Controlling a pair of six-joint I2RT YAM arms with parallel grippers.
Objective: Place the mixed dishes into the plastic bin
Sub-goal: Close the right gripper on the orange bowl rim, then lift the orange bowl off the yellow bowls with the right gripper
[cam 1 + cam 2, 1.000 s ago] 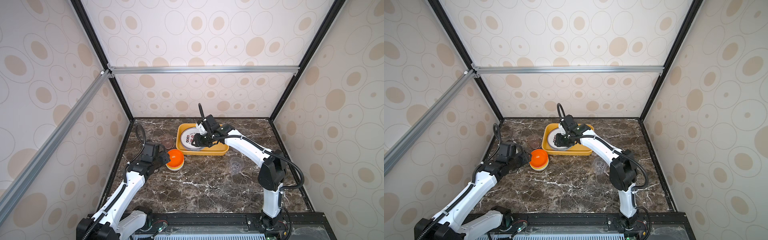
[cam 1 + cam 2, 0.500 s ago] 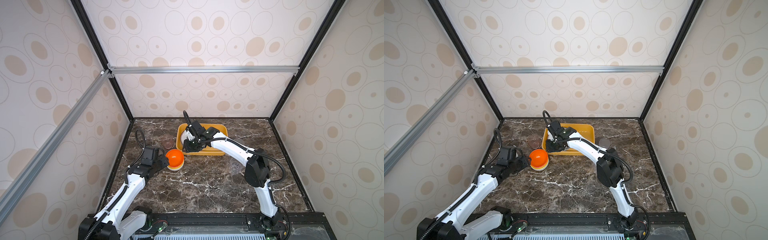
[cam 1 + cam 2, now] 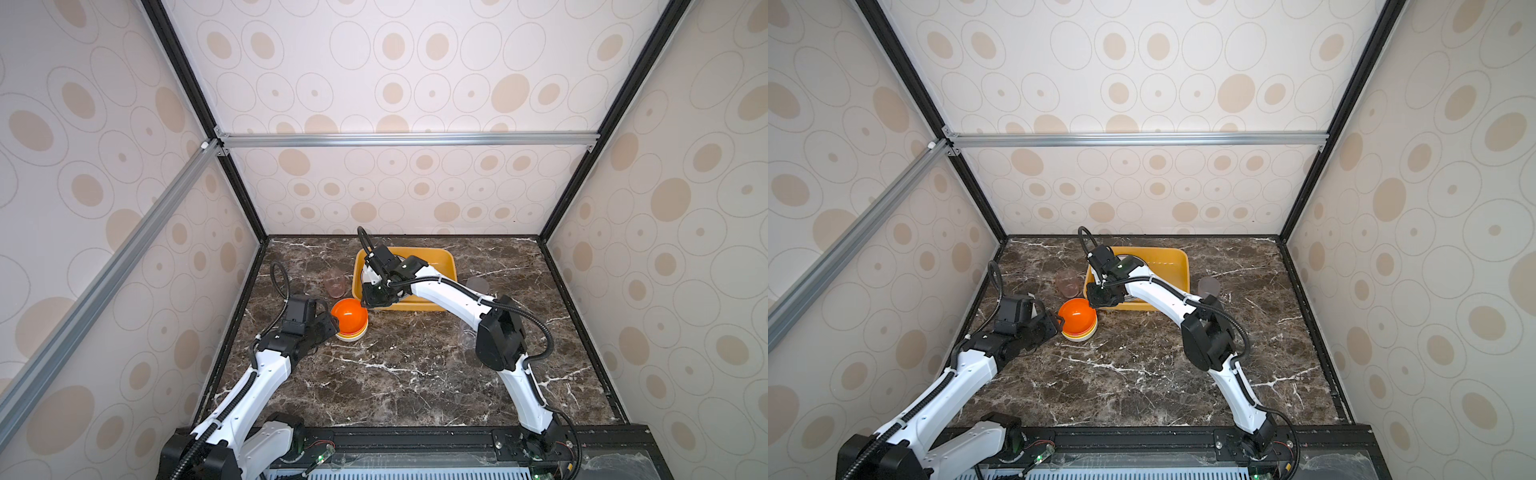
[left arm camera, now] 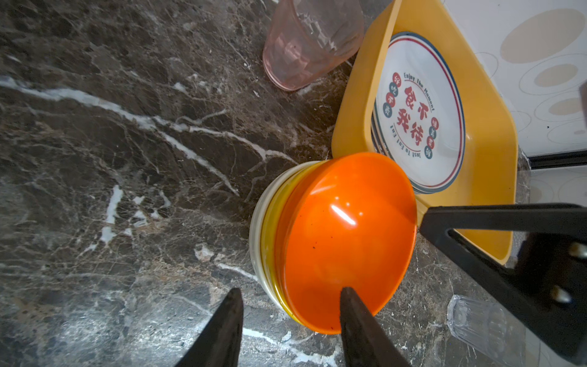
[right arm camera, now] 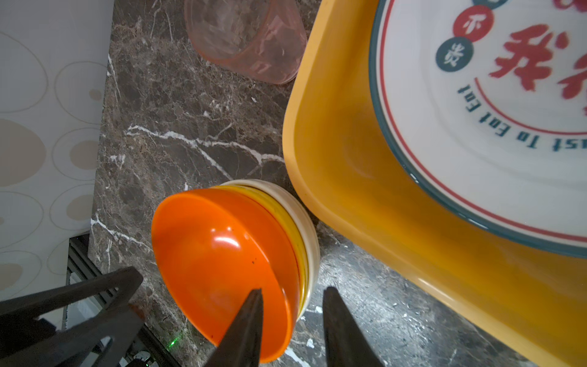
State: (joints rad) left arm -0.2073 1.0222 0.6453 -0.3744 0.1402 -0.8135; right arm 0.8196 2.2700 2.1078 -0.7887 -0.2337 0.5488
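Note:
A stack of bowls (image 3: 350,318) (image 3: 1077,319), orange on yellow on cream, stands on the table just in front of the yellow plastic bin (image 3: 440,253) (image 3: 1167,253). My left gripper (image 4: 291,290) is open astride the stack's near rim, one finger inside the orange bowl (image 4: 343,241), one outside. My right gripper (image 5: 293,289) is open astride the rim on the bin side of the orange bowl (image 5: 222,263), a gap showing beside the cream wall. A white plate (image 4: 419,111) (image 5: 476,111) with red characters lies in the bin.
A pink cup (image 3: 334,283) (image 4: 311,44) (image 5: 244,38) stands left of the bin. A grey cup (image 3: 477,284) (image 3: 1208,286) stands right of it. A clear cup (image 4: 486,327) lies on the marble near the right arm. Enclosure walls are close on three sides.
My right gripper has swung from over the plate in the bin leftward and forward to the bowl stack, its jaws narrowing. The left gripper has stayed at the stack.

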